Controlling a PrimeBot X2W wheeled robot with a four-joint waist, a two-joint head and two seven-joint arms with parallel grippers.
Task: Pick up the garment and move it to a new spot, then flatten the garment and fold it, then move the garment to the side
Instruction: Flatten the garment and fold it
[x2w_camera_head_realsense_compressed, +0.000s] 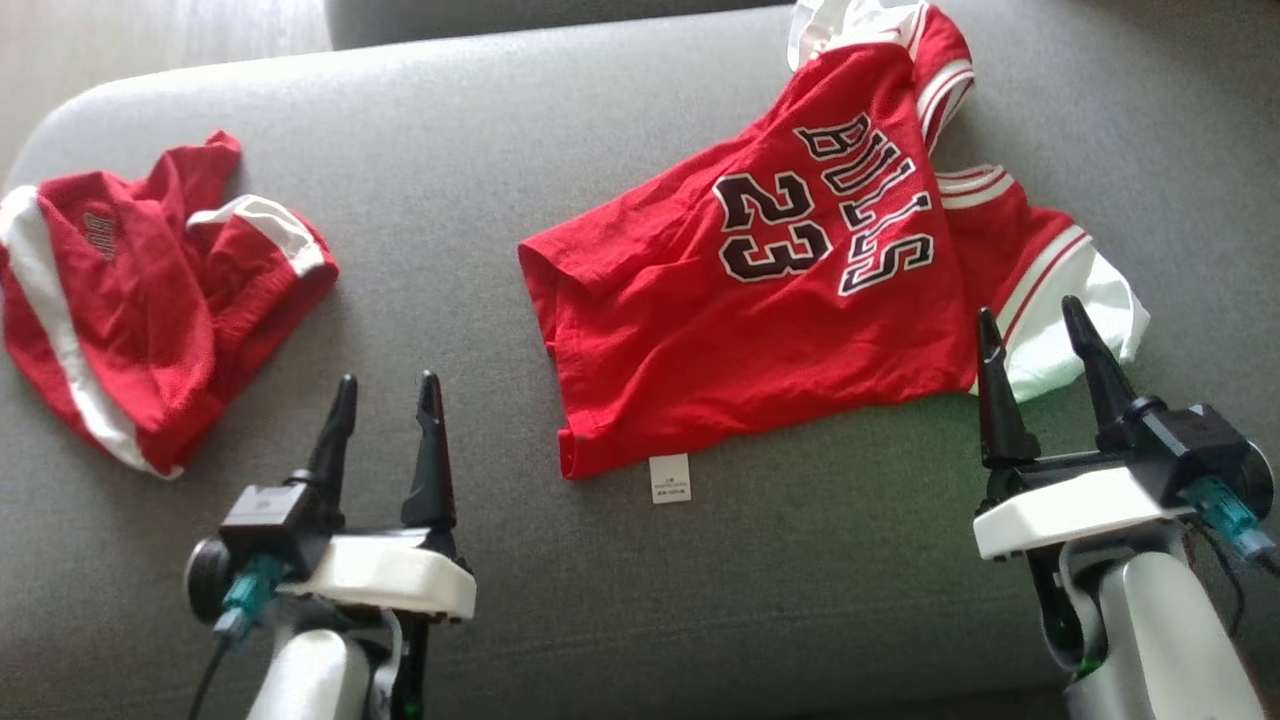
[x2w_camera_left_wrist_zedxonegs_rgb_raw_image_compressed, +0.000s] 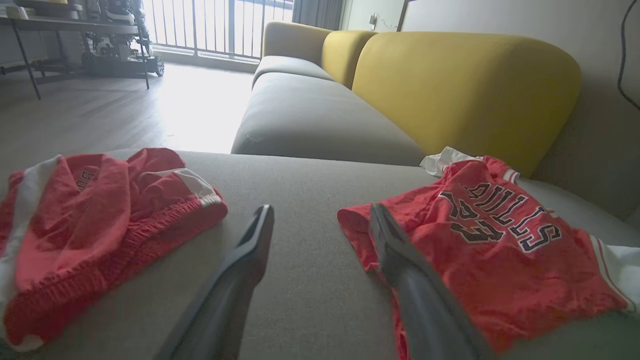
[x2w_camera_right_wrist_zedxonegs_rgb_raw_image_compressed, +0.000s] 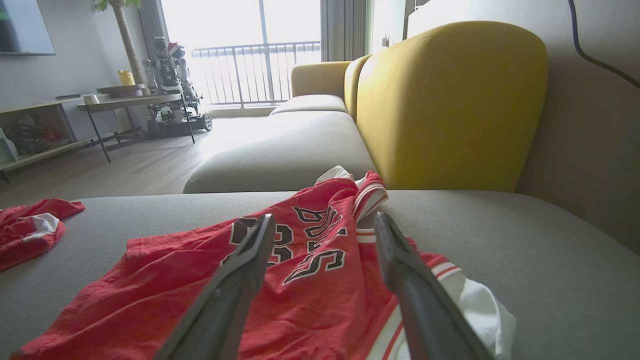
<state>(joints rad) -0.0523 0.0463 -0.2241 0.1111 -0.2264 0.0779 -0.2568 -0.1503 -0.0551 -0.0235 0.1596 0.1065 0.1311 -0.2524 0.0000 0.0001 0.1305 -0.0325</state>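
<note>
A red jersey (x2w_camera_head_realsense_compressed: 740, 330) with "BULLS 23" in black letters lies spread, a bit rumpled, on the grey sofa seat (x2w_camera_head_realsense_compressed: 640, 600), with white sleeves at its far and right ends. It also shows in the wrist views (x2w_camera_left_wrist_zedxonegs_rgb_raw_image_compressed: 500, 250) (x2w_camera_right_wrist_zedxonegs_rgb_raw_image_compressed: 310, 300). Red shorts (x2w_camera_head_realsense_compressed: 140, 300) with white stripes lie bunched at the seat's left end (x2w_camera_left_wrist_zedxonegs_rgb_raw_image_compressed: 90, 220). My left gripper (x2w_camera_head_realsense_compressed: 388, 380) (x2w_camera_left_wrist_zedxonegs_rgb_raw_image_compressed: 320, 207) hovers open over bare seat between the two garments. Open too, my right gripper (x2w_camera_head_realsense_compressed: 1028, 310) (x2w_camera_right_wrist_zedxonegs_rgb_raw_image_compressed: 324, 216) hangs at the jersey's right sleeve and holds nothing.
A white care label (x2w_camera_head_realsense_compressed: 669, 478) sticks out from the jersey's near hem. A yellow backrest (x2w_camera_left_wrist_zedxonegs_rgb_raw_image_compressed: 465, 90) rises behind the seat, with another grey cushion (x2w_camera_left_wrist_zedxonegs_rgb_raw_image_compressed: 310, 115) beyond. Wooden floor, a table (x2w_camera_right_wrist_zedxonegs_rgb_raw_image_compressed: 130, 102) and a balcony railing lie further off.
</note>
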